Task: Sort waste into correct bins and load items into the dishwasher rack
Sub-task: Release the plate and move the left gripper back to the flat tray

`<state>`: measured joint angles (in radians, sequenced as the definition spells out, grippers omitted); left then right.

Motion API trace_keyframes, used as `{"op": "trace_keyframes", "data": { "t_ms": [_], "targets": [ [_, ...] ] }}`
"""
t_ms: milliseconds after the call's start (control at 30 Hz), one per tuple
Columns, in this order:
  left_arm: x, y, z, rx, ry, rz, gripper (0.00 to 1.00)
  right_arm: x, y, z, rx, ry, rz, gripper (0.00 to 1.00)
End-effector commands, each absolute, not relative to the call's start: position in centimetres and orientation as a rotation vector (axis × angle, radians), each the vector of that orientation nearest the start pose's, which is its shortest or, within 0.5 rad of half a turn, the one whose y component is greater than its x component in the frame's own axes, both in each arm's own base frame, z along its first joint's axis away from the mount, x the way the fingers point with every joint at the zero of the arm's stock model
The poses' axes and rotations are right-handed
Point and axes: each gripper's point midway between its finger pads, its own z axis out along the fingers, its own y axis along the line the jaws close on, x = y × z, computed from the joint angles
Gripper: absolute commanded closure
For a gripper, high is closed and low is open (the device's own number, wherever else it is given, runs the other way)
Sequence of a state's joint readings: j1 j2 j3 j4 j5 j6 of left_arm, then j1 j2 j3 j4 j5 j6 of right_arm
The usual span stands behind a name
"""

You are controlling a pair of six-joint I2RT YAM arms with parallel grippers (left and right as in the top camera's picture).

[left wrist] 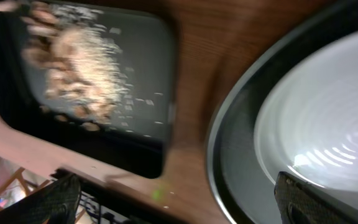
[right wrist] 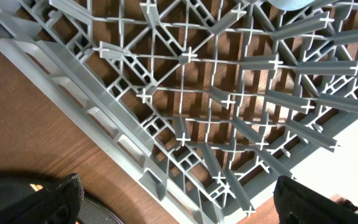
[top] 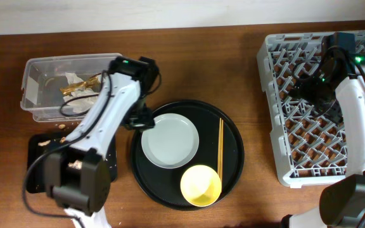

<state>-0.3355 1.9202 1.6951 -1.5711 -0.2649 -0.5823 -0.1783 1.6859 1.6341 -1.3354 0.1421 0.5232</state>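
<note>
My left gripper (top: 139, 120) (left wrist: 179, 208) is open and empty, between the shallow black tray (top: 37, 168) (left wrist: 148, 74) and the pale grey plate (top: 170, 140) (left wrist: 328, 124). Food scraps (top: 75, 164) (left wrist: 73, 56) lie in the black tray. The clear tub (top: 37, 69) holds the gold-brown wrapper (top: 81, 83) and the white napkin (top: 80, 101). The yellow bowl (top: 201, 185) and the chopsticks (top: 220, 149) lie on the round tray. My right gripper (top: 314, 88) (right wrist: 179, 208) is open and empty over the grey dishwasher rack (top: 277, 107) (right wrist: 185, 93). The cups are out of view.
The large round black tray (top: 233, 158) (left wrist: 225, 162) sits mid-table under the plate, bowl and chopsticks. A few crumbs (top: 61, 126) lie on the wood between the tub and the black tray. Bare wood (top: 258, 126) separates the round tray from the rack.
</note>
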Motion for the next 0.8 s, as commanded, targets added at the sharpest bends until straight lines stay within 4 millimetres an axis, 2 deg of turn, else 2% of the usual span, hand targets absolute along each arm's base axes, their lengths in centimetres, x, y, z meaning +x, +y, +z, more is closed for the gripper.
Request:
{"op": "trace_keyframes", "data": {
  "t_ms": [0, 67, 100, 167, 200, 300, 433, 567, 600, 633, 733, 767],
  "targets": [
    [29.5, -1.6, 17.6, -0.528, 3.001, 0.528, 0.01, 33.2, -9.0, 18.3, 1.046, 2.735, -0.187, 0.01],
    [28.9, -0.5, 18.0, -0.558, 2.986, 0.455, 0.01, 33.2, -9.0, 18.3, 1.047, 2.735, -0.188, 0.01],
    [28.7, -0.5, 17.7, -0.506, 3.005, 0.343, 0.01, 33.2, -9.0, 18.3, 1.046, 2.735, -0.187, 0.01],
    [28.1, -1.1, 16.7, -0.45, 3.027, 0.16, 0.01, 33.2, -9.0, 18.3, 1.046, 2.735, -0.187, 0.01],
    [27.5, -1.0, 15.4, -0.466, 3.025, 0.099, 0.01, 33.2, -9.0, 18.3, 1.046, 2.735, -0.187, 0.01],
    [27.0, -1.0, 12.8, -0.471, 3.03, 0.087, 0.01, 33.2, -9.0, 18.3, 1.047, 2.735, -0.188, 0.01],
    [27.1, -2.9, 9.5, -0.445, 3.039, -0.05, 0.05, 33.2, -9.0, 18.3, 1.046, 2.735, -0.187, 0.01],
    [27.1, -3.5, 7.9, -0.423, 3.029, -0.07, 0.11, 33.2, -9.0, 18.3, 1.046, 2.735, -0.187, 0.01],
    [27.2, -3.6, 7.7, -0.416, 3.025, -0.071, 0.18, 33.2, -9.0, 18.3, 1.046, 2.735, -0.187, 0.02],
    [27.2, -3.6, 7.5, -0.416, 3.021, -0.072, 0.22, 33.2, -9.0, 18.3, 1.046, 2.735, -0.187, 0.01],
    [27.3, -3.6, 6.8, -0.414, 3.009, -0.077, 0.23, 33.2, -9.0, 18.3, 1.046, 2.735, -0.187, 0.01],
    [27.4, -3.6, 6.3, -0.413, 3.0, -0.08, 0.27, 33.2, -9.0, 18.3, 1.046, 2.735, -0.187, 0.01]
  ]
}}
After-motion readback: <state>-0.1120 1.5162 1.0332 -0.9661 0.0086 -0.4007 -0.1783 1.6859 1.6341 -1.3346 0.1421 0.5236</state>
